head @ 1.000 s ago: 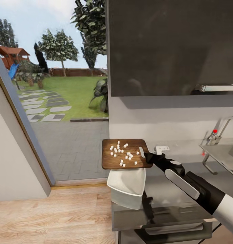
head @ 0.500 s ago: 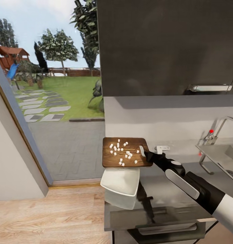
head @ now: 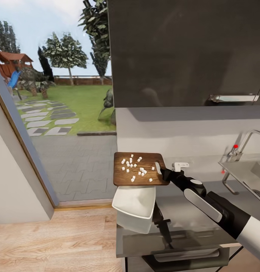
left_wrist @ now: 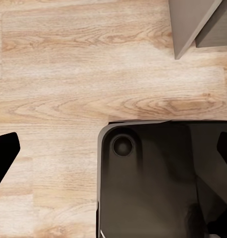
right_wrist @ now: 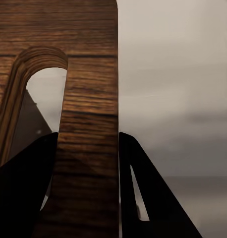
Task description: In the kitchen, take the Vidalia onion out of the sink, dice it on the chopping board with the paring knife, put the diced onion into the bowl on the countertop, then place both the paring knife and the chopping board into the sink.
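chopping board (head: 139,170): rectangular, brown wood with dark visible grain, slot handle cut near its right short edge. it is lifted off the desk (head: 190,211) and held roughly level, above the white bowl (head: 134,202). in the right wrist view the board (right_wrist: 88,124) fills the near field, its rounded slot showing layered pale edges, its strip beside the slot passing between the two dark fingers (right_wrist: 24,193).

right pincer (head: 164,173): black, clenched on the board at the slot-handle end; arm runs in from the lower right.

diced vidalia onion (head: 134,168): small pale cubes scattered loosely over the middle of the board's top face, some touching, some apart.

bowl: white, rounded-square, flaring sides, sitting at the left end of the desk, directly under the board's near edge; its reflection shows on the glossy grey surface.

sink (head: 247,175): grey steel basin at the far right, angular chrome tap (head: 245,143) with a red knob above it.

left pincer (left_wrist: 113,163): dark fingertips at both edges of the left wrist view, well apart, released, with nothing between them; below lie wooden floor (left_wrist: 69,74) and a dark robot base part (left_wrist: 158,183).

upper cabinet (head: 186,53): dark, hanging above the desk.
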You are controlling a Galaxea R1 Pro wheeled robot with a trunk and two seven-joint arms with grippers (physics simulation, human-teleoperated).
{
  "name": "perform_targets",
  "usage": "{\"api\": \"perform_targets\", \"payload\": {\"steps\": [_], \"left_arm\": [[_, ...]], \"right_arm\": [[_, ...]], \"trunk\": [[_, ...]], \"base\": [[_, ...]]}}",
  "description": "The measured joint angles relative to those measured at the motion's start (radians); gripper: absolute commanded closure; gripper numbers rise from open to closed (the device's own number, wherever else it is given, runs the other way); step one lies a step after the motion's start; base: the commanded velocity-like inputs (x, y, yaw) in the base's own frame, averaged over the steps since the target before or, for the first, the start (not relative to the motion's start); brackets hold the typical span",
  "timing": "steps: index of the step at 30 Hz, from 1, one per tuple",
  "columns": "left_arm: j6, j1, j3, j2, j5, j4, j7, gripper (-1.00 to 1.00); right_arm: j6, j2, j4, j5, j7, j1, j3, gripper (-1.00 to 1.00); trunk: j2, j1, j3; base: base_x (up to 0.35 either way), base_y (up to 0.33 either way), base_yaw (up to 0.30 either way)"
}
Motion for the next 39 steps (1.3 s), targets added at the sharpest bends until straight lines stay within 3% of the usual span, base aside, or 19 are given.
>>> {"api": "perform_targets", "payload": {"steps": [11, 15, 21, 29, 39], "left_arm": [[-0.001, 0.0, 0.0, 0.0, 0.0, 0.0, 0.0, -1.0], [-0.001, 0.0, 0.0, 0.0, 0.0, -0.001, 0.0, -1.0], [-0.001, 0.0, 0.0, 0.0, 0.0, 0.0, 0.0, -1.0], [-0.001, 0.0, 0.0, 0.0, 0.0, 0.0, 0.0, -1.0], [-0.001, 0.0, 0.0, 0.0, 0.0, 0.0, 0.0, -1.0]], "right_arm": [[-0.005, 0.006, 0.0, 0.006, 0.001, 0.0, 0.002, 1.0], [-0.044, 0.007, 0.0, 0.01, 0.001, 0.0, 0.003, 1.0], [-0.053, 0.007, 0.0, 0.058, 0.001, 0.0, 0.004, 1.0], [-0.054, 0.006, 0.0, 0.063, 0.001, 0.0, 0.004, 1.0], [-0.138, 0.005, 0.01, 0.076, 0.001, 0.0, 0.007, 1.0]], "trunk": [[0.0, 0.0, 0.0], [0.0, 0.0, 0.0], [0.0, 0.0, 0.0], [0.0, 0.0, 0.0], [0.0, 0.0, 0.0]], "base": [[0.0, 0.0, 0.0], [0.022, 0.024, 0.0], [0.022, 0.018, 0.0], [0.0, 0.0, 0.0], [0.0, 0.0, 0.0]]}}
